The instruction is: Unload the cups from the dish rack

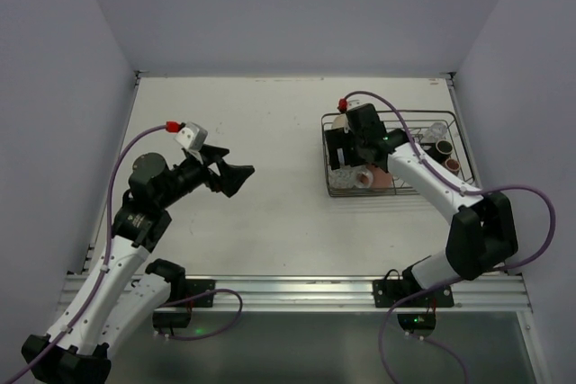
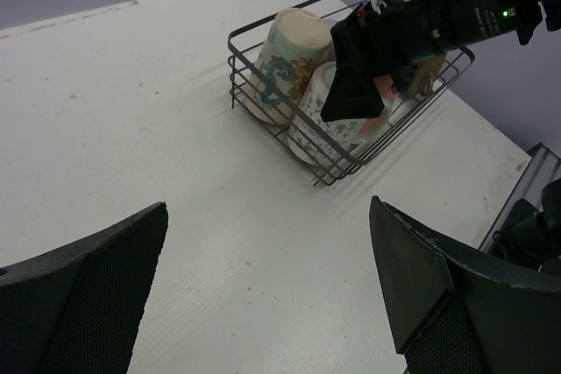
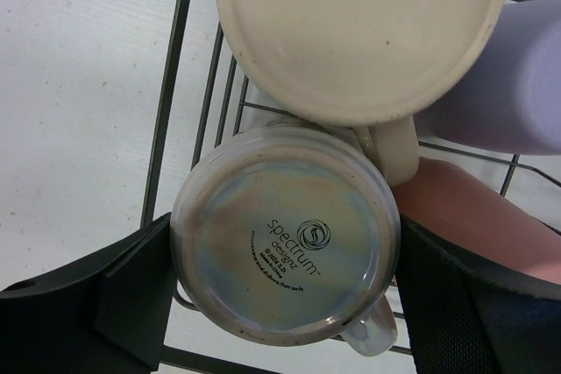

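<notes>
Trouble could come from how tightly the cups are packed. An upside-down mug (image 3: 285,243) with words printed on its bottom is pressed against a bigger cream mug (image 3: 359,24) on its far side. A salmon-red cup (image 3: 473,208) is seen just beside it on the right, and a lavender cup (image 3: 517,76) is found close by. If the mug is lifted at a slant, these neighbours could be bumped or knocked over.

The mug's sides are round and look smooth, so it could slip and be dropped if it is pinched too lightly. Its handle (image 3: 372,335) sticks out near the right finger, so the mug could be twisted when it is squeezed. A wire could also be caught, and the whole rack could be dragged along.

The dish rack (image 1: 325,146) is set on the far right part of the worktop (image 1: 252,132), and the mug sits in its left part. The right hand (image 1: 353,152) is held right over the mug. Its fingers (image 3: 131,291) are spread wide, one at each side of the mug and touching it. Whether the mug is squeezed yet cannot be told.

The left hand (image 1: 236,177) is held open over the bare worktop, well apart from the rack, and nothing is held in it.
</notes>
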Available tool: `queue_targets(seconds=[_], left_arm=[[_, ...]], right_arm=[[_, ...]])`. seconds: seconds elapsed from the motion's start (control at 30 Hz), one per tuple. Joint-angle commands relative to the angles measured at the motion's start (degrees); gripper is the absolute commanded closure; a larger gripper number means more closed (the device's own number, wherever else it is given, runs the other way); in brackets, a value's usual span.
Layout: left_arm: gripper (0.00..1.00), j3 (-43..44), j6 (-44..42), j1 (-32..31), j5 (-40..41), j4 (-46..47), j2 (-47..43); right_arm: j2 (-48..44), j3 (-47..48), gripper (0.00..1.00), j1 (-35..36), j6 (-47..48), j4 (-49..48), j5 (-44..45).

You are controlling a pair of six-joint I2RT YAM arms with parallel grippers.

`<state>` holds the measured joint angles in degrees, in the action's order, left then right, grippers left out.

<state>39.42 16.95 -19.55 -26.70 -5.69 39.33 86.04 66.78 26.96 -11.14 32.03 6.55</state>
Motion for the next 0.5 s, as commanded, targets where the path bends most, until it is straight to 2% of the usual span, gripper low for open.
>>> queue_targets(seconds=[0.0,0.07,0.2,0.47], left_arm=[[0.0,1.0,1.2,-0.3,-0.8,-0.2,1.1],[0.0,0.9,2.7,-0.3,-1.9,0.5,1.7],[0.0,0.2,7.4,-0.2,-3.4,3.6,3.2],[0.0,-2.2,16.7,-0.2,-10.4,13.8,8.1]], right_arm=[[-5.3,-2.2,0.49,0.0,-2.1,-3.5,1.3],[-8.9,-3.1,0.58,-0.1,-2.7,-5.0,1.8],[-13.7,-4.8,0.71,0.0,-3.9,-9.0,1.9],[-19.9,-5.4,0.69,0.0,-4.3,-12.9,3.7]])
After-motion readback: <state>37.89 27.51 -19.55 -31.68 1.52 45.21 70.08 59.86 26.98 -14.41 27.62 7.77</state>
